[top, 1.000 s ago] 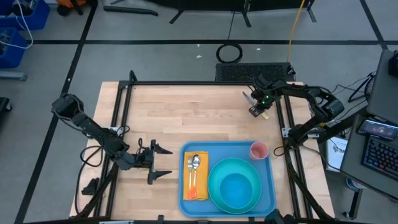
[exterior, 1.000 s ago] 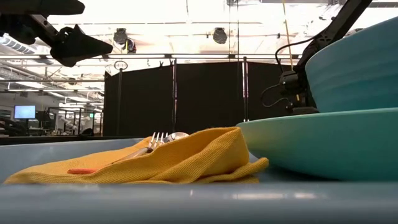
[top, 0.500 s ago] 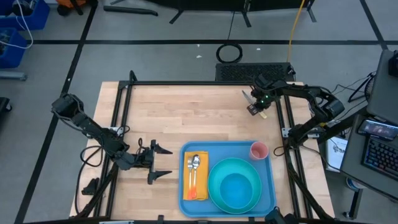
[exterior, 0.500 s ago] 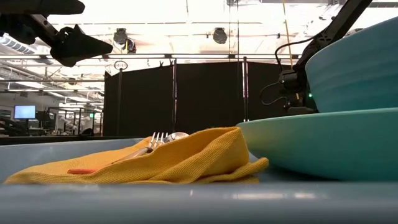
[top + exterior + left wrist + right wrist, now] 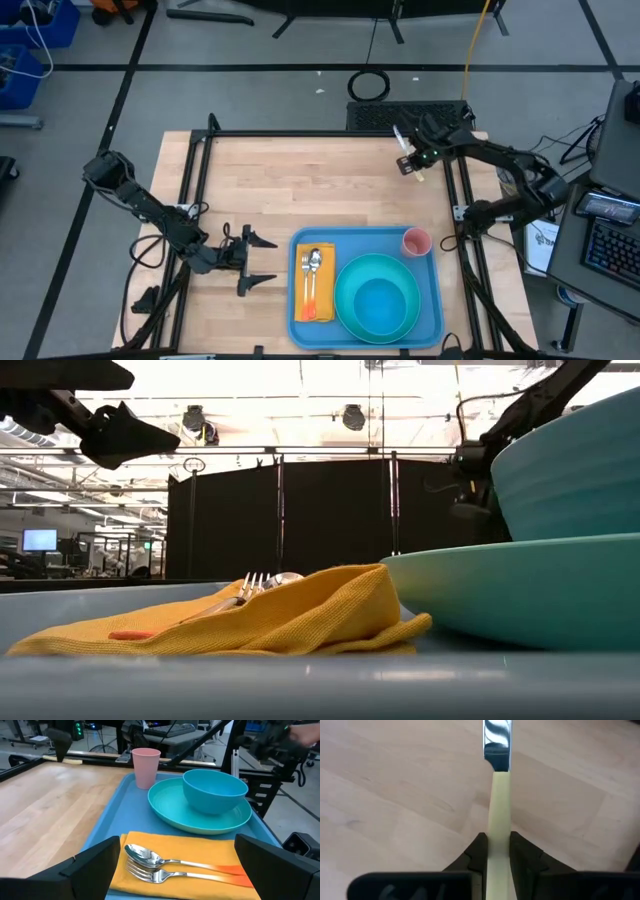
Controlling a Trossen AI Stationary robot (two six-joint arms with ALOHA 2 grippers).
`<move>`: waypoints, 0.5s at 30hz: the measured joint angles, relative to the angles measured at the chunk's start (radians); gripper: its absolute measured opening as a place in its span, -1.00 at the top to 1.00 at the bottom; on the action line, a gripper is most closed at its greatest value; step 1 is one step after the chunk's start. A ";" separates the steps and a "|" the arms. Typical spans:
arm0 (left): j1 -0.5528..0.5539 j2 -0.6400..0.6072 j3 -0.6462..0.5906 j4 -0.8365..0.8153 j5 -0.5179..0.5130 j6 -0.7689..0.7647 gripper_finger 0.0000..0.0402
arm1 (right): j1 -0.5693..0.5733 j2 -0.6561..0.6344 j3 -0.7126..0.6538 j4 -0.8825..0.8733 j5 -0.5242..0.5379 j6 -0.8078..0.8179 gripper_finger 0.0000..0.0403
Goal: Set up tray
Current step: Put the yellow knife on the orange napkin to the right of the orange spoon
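Observation:
The blue tray (image 5: 432, 290) lies at the table's near edge. It carries an orange napkin (image 5: 316, 285) with a spoon and fork (image 5: 165, 867), a teal plate (image 5: 165, 805) bearing a teal bowl (image 5: 215, 790), and a pink cup (image 5: 416, 242). My left gripper (image 5: 255, 262) waits open, level, just left of the tray, its fingers facing the napkin (image 5: 177, 845). My right gripper (image 5: 410, 160) is near the far right corner, shut on a knife (image 5: 400, 138) with a cream handle and metal blade. My right gripper (image 5: 497, 847) pinches the knife's cream handle (image 5: 500, 800) between its two fingers (image 5: 477, 852). The knife lies roughly level across the fingers, and its blade (image 5: 496, 735) sticks out to the far side. It hangs over the wood, lifted clear.
Bare wood (image 5: 300, 180) fills the table's far half and left side. A black frame rail (image 5: 462, 200) runs along the right edge beside my right arm. The low view looks across the napkin (image 5: 280, 615) and the plate's rim (image 5: 500, 580) from inside the tray.
My right gripper has risen and moved toward the table's far edge, carrying the knife up with it.

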 joint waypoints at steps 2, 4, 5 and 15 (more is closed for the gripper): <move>0.000 0.000 0.000 -0.004 -0.003 0.000 -0.98 | 0.022 -0.039 0.000 -0.002 0.000 0.031 0.80; 0.000 0.000 0.000 -0.010 -0.004 0.000 -0.98 | 0.050 -0.075 0.000 -0.002 0.001 0.068 0.80; 0.000 0.000 0.000 -0.010 -0.004 0.000 -0.98 | 0.064 -0.092 0.000 -0.003 0.001 0.090 0.80; 0.000 0.000 0.000 -0.010 -0.005 -0.004 -0.98 | 0.216 -0.189 0.002 0.006 -0.038 0.347 0.80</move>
